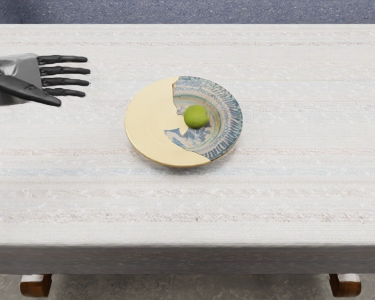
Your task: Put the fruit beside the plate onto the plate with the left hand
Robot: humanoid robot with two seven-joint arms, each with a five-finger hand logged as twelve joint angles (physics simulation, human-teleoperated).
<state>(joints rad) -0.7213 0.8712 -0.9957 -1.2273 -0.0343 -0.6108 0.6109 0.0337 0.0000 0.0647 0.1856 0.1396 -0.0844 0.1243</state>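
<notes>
A small round green fruit (196, 116) lies on the plate (151, 122), right of the plate's middle. The plate is round, plain cream on its left half and blue-patterned on its right half, and sits mid-table. My left hand (62, 78) hovers at the far left, well apart from the plate, fingers stretched straight toward the right and holding nothing. The right arm does not show.
The table (287, 200) has a pale woven cloth surface with its front edge near the bottom of the view. Two wooden feet (35, 285) show below that edge.
</notes>
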